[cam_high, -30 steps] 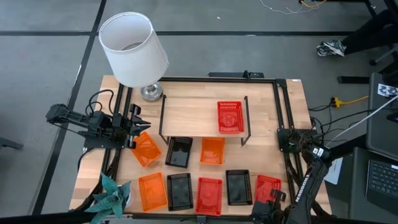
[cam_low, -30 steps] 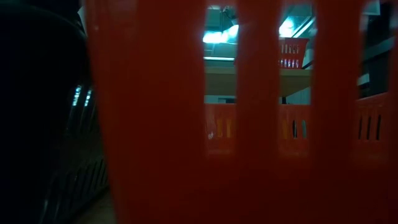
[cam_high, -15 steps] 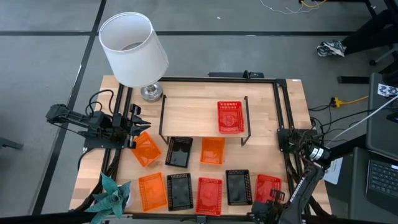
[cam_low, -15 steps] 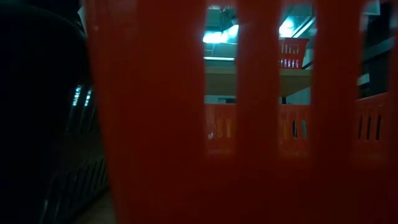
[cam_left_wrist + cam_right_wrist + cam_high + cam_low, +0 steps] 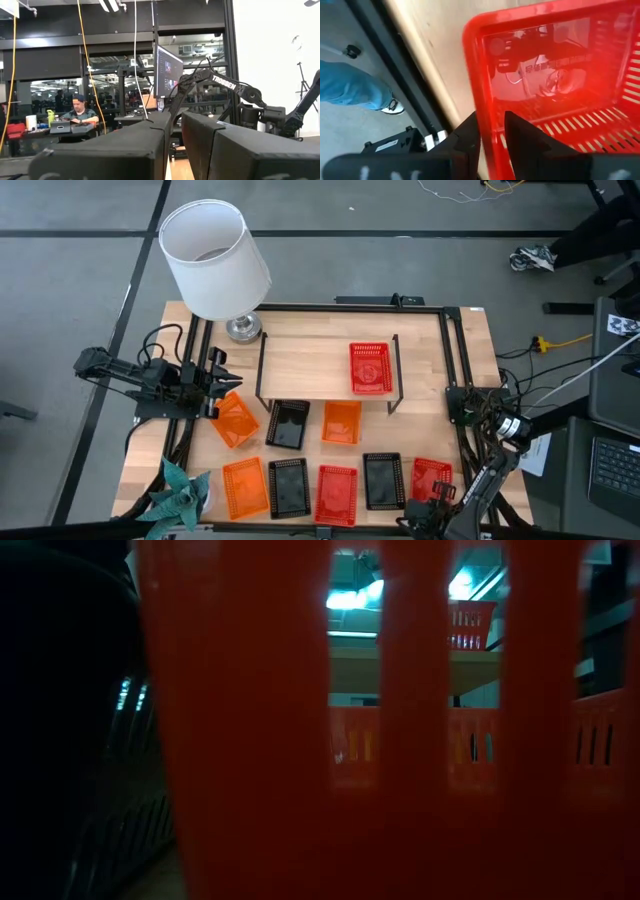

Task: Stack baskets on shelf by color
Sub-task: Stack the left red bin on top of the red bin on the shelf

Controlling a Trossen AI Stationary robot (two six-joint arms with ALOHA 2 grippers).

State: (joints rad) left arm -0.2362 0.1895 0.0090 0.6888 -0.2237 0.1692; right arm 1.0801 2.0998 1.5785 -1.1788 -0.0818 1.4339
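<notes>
Right gripper (image 5: 492, 132) straddles the near wall of a red rectangular plastic mesh basket (image 5: 431, 481) at the table's front right corner, one finger inside and one outside, jaws narrow; the basket rests on the light wooden tabletop (image 5: 470, 345), not yet lifted. Left gripper (image 5: 222, 383) waits at the table's left edge, just beside an orange mesh basket (image 5: 235, 420), fingers nearly together and holding nothing visible.

Progress: one red basket (image 5: 369, 368) sits on the low light-wood shelf (image 5: 305, 365). Eight remain on the tabletop: three orange, three black, two red. Judged early in the task; no stack formed yet.

Outward: white-shaded lamp (image 5: 213, 258), artificial plant (image 5: 180, 492).
</notes>
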